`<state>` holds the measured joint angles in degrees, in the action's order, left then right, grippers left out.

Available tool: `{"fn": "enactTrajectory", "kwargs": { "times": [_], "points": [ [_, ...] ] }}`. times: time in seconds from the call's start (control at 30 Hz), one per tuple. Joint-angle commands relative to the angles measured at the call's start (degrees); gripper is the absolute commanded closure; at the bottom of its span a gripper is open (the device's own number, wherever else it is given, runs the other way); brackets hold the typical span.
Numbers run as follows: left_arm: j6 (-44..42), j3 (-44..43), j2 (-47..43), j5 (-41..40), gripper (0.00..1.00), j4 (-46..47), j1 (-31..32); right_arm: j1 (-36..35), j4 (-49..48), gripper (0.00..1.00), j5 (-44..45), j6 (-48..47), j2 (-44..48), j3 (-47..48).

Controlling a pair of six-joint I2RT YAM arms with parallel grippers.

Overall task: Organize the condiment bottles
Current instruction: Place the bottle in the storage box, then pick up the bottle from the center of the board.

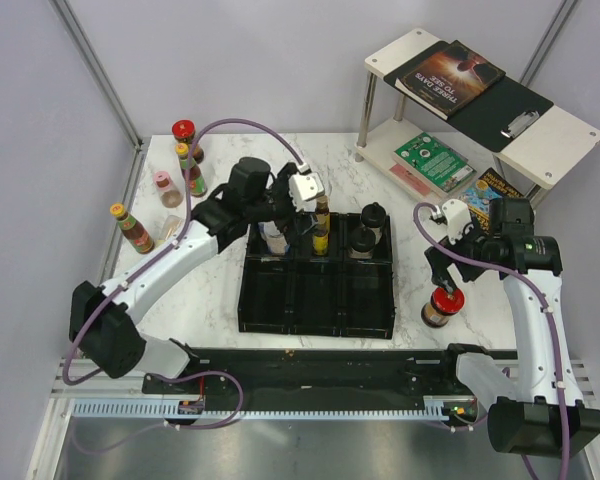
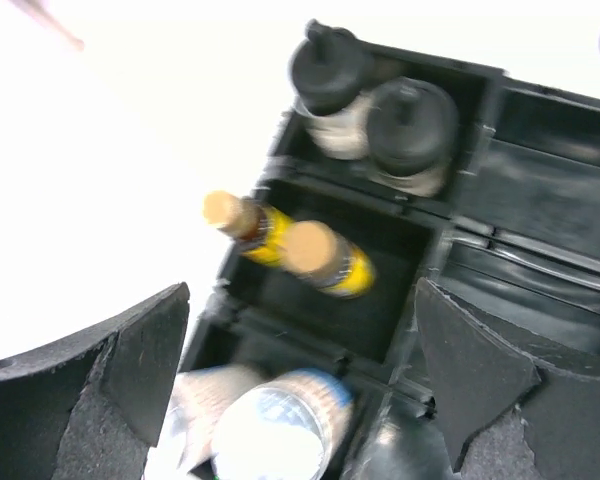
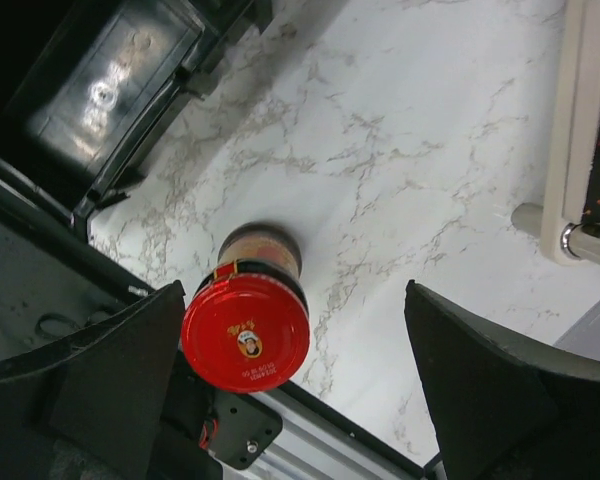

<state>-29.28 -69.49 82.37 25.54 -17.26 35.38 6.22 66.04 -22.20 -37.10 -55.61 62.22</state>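
Inside the back row of the black tray (image 1: pixel 315 300) stand two silver-lidded jars (image 1: pixel 273 238), two yellow-capped bottles (image 1: pixel 321 228) and two black-lidded jars (image 1: pixel 368 230). My left gripper (image 1: pixel 292 192) hovers open over that back row. In the left wrist view the silver-lidded jars sit below the left gripper (image 2: pixel 300 375), untouched, with the yellow-capped bottles (image 2: pixel 315 255) and black-lidded jars (image 2: pixel 410 125) beyond. A red-capped jar (image 1: pixel 442 305) stands on the table right of the tray. My right gripper (image 3: pixel 295 375) is open above the red-capped jar (image 3: pixel 245 330), which lies close to the left finger (image 3: pixel 110 385).
On the table's far left stand a red-capped jar (image 1: pixel 184 133), a slim sauce bottle (image 1: pixel 191 170), a pink-lidded shaker (image 1: pixel 165 188) and another yellow-capped bottle (image 1: pixel 130 225). A white two-tier shelf (image 1: pixel 550 135) with books stands at the back right; its leg (image 3: pixel 570 240) is near the right gripper.
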Motion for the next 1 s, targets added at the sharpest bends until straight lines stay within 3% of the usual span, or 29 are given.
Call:
{"fn": "enactTrajectory", "kwargs": {
  "times": [0.0, 0.33, 0.57, 0.97],
  "points": [
    [1.3, -2.5, -6.8, -11.7, 0.0, -4.0, -0.3, 0.1, 7.7, 0.02, -0.7, -7.8, 0.4, -1.0],
    [-1.3, 8.0, -20.4, -15.8, 0.01, -11.1, -6.7, 0.1, 9.4, 0.02, 3.0, -13.9, 1.3, -8.5],
    [-2.4, 15.0, -27.4, -10.9, 0.01, -14.3, -17.6, 0.1, 8.1, 0.02, 6.7, -16.1, 3.0, -11.0],
    [-0.8, 26.3, -36.0, -9.2, 0.01, -14.8, -23.3, 0.1, 6.3, 0.02, 4.9, -18.4, 2.9, -12.4]
  ]
}}
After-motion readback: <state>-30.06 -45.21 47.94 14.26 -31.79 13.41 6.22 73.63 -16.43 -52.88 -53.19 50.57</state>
